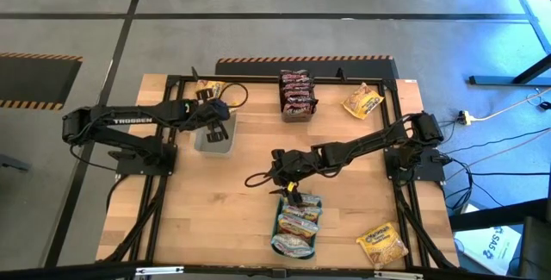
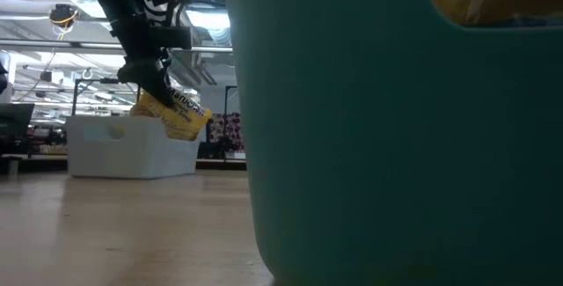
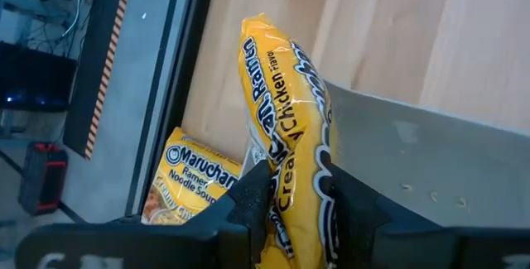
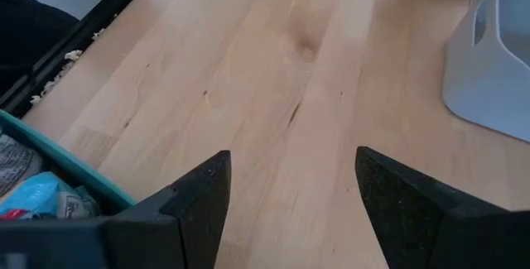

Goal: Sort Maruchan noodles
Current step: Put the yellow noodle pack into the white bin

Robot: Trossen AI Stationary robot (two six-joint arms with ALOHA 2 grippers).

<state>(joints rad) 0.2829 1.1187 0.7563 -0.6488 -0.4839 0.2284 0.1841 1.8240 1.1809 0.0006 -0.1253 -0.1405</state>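
Maruchan Creamy Chicken packet [image 3: 286, 112], yellow, sits pinched on edge between the left gripper's [image 3: 294, 199] dark fingers, held in the air just above the grey tub [image 1: 215, 133] near the table's left rear. A second yellow packet [image 3: 186, 182] lies flat on the wood beyond it, by the table's frame. The right gripper [image 4: 290, 194] hovers over bare wood with its fingers spread and nothing between them, at the rear end of the teal tray [image 1: 277, 225]. That tray holds several pale packets [image 1: 297, 224]. A clear tub [image 1: 296, 96] at the rear holds dark brown-red packets. Two more yellow packets lie loose, one at the right rear [image 1: 362, 102], one at the front right corner [image 1: 382, 244]. In the low view the teal tray wall [image 2: 396, 145] blocks most of the table.
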